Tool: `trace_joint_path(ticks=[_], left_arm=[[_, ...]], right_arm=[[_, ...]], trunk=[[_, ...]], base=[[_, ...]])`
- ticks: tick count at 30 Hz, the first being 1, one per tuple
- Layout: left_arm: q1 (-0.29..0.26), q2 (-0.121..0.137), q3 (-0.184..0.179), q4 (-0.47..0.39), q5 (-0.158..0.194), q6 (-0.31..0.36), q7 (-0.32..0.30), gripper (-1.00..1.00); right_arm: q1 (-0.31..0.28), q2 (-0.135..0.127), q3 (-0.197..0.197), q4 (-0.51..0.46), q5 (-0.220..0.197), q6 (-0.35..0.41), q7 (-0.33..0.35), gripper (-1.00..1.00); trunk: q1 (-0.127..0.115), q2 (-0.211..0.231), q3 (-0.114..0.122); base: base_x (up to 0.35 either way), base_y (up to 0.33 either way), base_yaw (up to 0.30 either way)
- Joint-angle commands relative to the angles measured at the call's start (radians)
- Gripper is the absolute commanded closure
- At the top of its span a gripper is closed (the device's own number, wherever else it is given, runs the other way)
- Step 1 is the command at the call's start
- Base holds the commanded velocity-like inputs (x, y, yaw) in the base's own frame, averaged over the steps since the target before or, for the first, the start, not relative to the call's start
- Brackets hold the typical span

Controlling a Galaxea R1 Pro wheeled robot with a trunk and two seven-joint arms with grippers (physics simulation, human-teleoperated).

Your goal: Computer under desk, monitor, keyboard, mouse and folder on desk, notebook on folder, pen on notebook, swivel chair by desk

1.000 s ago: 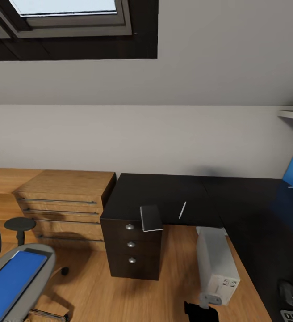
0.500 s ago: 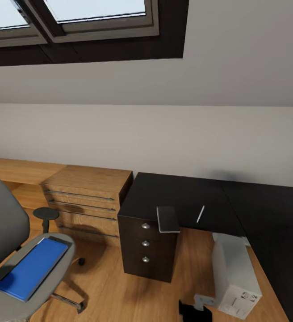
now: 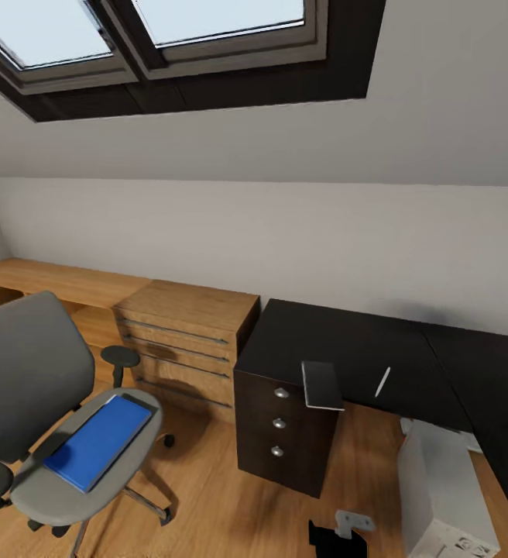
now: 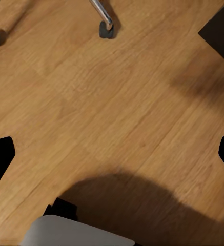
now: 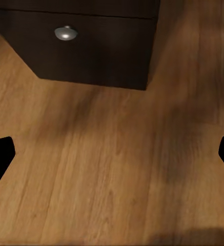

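Matt black desk (image 3: 339, 341), wood-grain floor (image 3: 207, 504)

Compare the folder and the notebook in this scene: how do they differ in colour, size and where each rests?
The folder is bright blue; the notebook is dark grey. The folder looks larger than the notebook. The folder lies on the swivel chair seat, while the notebook lies on the desk, overhanging its front edge above the drawers. Both are thin, flat rectangles lying face up.

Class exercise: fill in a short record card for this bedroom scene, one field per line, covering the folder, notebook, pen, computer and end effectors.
folder: flat on the swivel chair seat
notebook: on the desk, overhanging its front edge above the drawers
pen: on the desk, apart from the notebook
computer: on the floor beside the desk
left end effector: open, over bare floor
right end effector: open, over floor near the drawers
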Motion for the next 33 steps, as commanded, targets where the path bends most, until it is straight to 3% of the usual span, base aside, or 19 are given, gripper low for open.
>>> trace_joint_path(ticks=[1, 33], left_arm=[[-0.001, 0.001, -0.008, 0.002, 0.011, -0.004, -0.003, -1.0], [-0.001, 0.0, -0.011, 0.003, 0.009, -0.006, -0.004, -1.0]], right_arm=[[-0.001, 0.0, -0.006, 0.002, 0.011, -0.004, -0.006, -1.0], [-0.001, 0.0, -0.006, 0.002, 0.011, -0.004, -0.006, -1.0]], trunk=[[0.0, -0.001, -0.001], [0.0, -0.001, -0.036]], base=[[0.0, 0.0, 0.27], [0.0, 0.0, 0.182]])
